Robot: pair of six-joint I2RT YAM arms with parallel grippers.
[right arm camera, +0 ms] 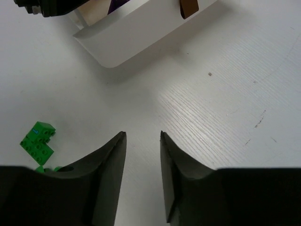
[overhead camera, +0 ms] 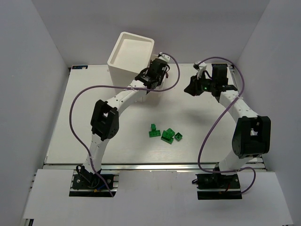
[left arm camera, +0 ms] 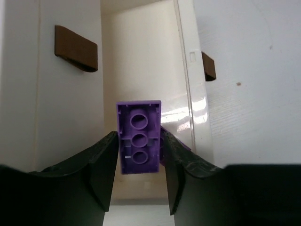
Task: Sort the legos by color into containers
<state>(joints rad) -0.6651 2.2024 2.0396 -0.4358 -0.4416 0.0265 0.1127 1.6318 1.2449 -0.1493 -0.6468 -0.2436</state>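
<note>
- Now I'm seeing the white cabinet (overhead camera: 130, 54) sitting far left, one drawer (left arm camera: 141, 52) standing open.
- My left gripper (left arm camera: 139, 157) is clamping a purple lego (left arm camera: 138, 136) at that drawer's mouth.
- My right gripper (right arm camera: 142, 150) is hovering far right, jaws slightly parted, gripping nothing.
- Green legos (overhead camera: 165, 134) are lying mid-table.

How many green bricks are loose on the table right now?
About 5 green bricks clustered on the table: left group, middle group, right brick. The left looks stacked, so more may be hidden.
</note>
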